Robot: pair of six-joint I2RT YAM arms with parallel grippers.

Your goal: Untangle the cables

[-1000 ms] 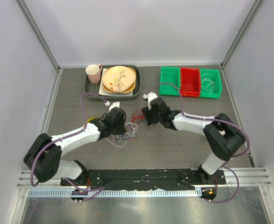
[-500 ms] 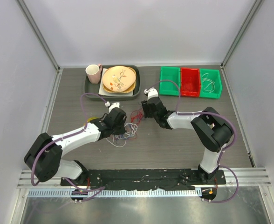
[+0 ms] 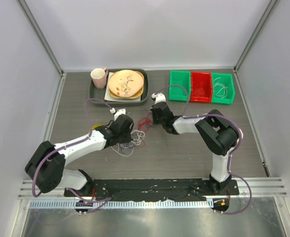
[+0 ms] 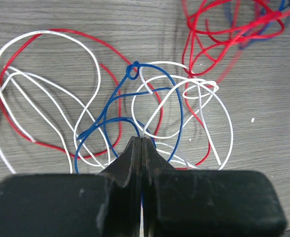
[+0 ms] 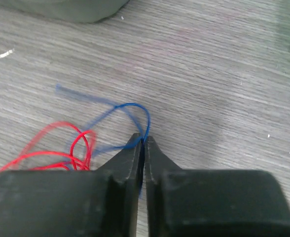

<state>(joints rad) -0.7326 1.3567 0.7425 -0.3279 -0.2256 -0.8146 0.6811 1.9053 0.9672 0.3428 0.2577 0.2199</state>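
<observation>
Two claws, each pinching thin cables.

The left claw [image 4: 139, 140] has its fingers pressed tight together, and white and blue loops of the cables [image 4: 132, 70] run in right at its tips. The other red, white and blue loops lie spread on the table [image 5: 209, 74] just ahead of it, with a small blue knot straight in front. The right claw [image 5: 142, 138] is squeezed shut on the blue cable [image 5: 135, 104], which arches just past its tips. Red loops lie close by on its left.
</observation>
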